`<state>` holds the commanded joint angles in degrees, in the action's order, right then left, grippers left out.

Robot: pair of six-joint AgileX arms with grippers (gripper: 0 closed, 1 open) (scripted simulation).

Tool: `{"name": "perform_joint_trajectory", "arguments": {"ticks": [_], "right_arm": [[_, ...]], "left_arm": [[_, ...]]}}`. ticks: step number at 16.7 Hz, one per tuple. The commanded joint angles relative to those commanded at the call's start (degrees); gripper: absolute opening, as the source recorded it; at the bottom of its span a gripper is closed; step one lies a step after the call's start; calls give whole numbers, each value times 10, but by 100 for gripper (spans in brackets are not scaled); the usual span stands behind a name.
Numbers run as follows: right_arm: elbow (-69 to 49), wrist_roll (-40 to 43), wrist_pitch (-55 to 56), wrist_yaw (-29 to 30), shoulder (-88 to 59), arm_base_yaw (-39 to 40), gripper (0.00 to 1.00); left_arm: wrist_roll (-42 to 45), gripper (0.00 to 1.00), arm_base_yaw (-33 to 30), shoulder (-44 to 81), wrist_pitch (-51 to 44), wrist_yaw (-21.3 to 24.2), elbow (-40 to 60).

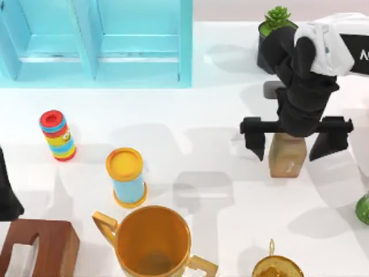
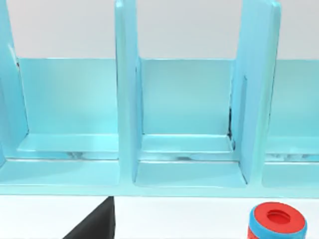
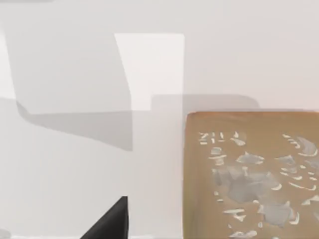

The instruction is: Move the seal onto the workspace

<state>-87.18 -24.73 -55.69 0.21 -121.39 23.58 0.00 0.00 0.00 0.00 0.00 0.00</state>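
The seal (image 1: 287, 154), a small tan mottled block, stands upright on the white workspace (image 1: 190, 121) at the right of the table. My right gripper (image 1: 288, 151) hangs directly over it, open, with one black finger on each side of the block and clear gaps between them. In the right wrist view the seal (image 3: 249, 184) sits close up on the white surface, with a black fingertip (image 3: 112, 221) apart from it. My left arm (image 1: 7, 193) is parked at the table's left edge.
A light-blue shelf unit (image 1: 98, 40) spans the back left. A striped cylinder (image 1: 57, 135), a yellow-topped blue cylinder (image 1: 127, 176), a golden cup (image 1: 153, 239) and a reddish-brown block (image 1: 40, 248) stand left and front. A potted plant (image 1: 275, 26) is behind the right arm.
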Motion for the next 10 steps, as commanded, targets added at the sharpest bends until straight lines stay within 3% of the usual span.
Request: {"name": "perform_joint_trajectory", "arguments": {"ticks": [6, 10], "right_arm": [[-1, 0, -2, 0, 0, -1, 100], [-64, 1, -66, 0, 1, 1, 100]], "left_arm": [[0, 100, 0, 0, 0, 0, 0], [0, 100, 0, 0, 0, 0, 0]]}}
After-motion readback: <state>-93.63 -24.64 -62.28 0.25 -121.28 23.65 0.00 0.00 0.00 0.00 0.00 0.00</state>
